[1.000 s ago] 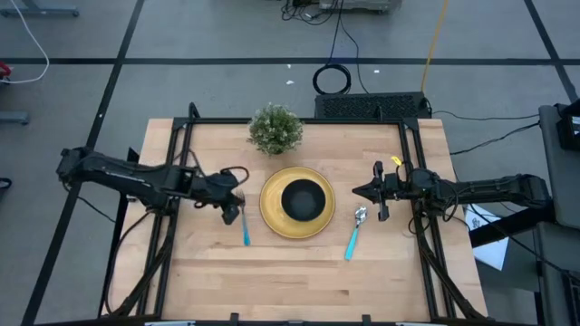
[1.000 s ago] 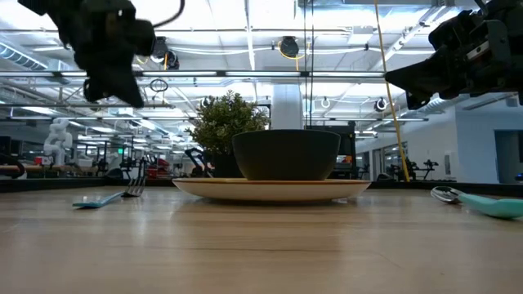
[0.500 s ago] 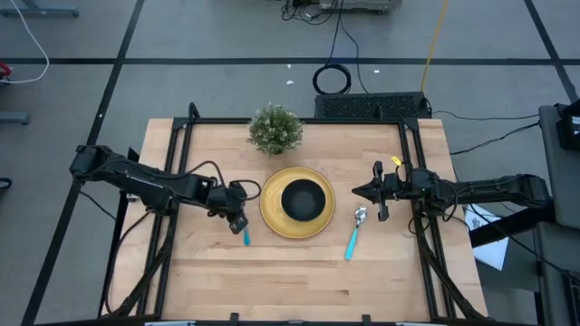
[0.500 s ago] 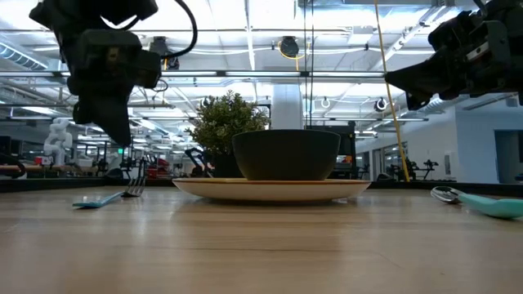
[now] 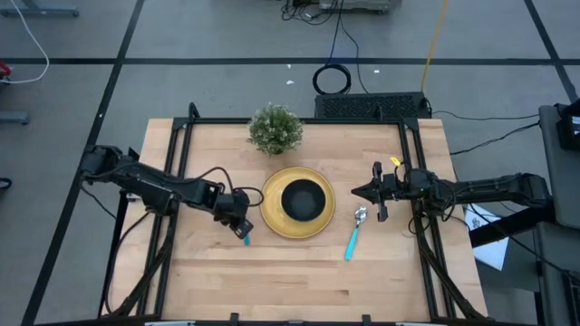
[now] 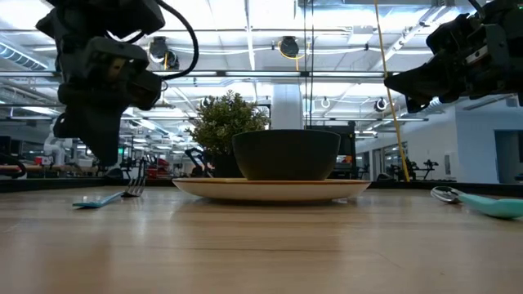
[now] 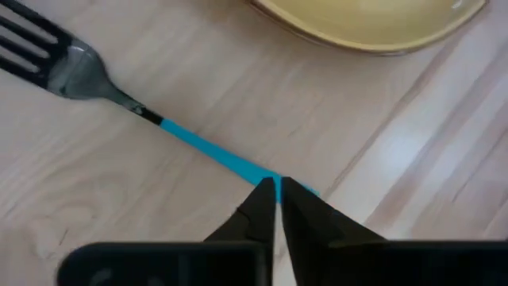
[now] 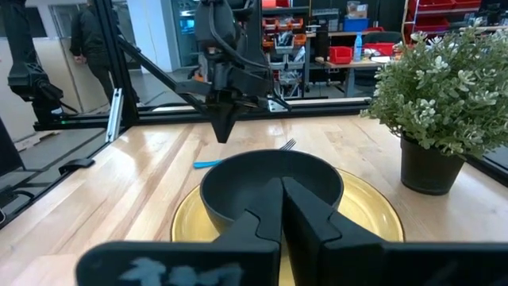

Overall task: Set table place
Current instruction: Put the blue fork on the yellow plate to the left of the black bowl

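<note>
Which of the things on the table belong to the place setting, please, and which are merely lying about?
Part of the job: plate, bowl, fork, spoon.

Just there: potted plant; cables on the floor beyond the table.

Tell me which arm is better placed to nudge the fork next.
Left. The left pincer hangs right over the fork handle beside the plate, fingers shut. The right pincer waits across the plate, above the spoon, far from the fork.
</note>
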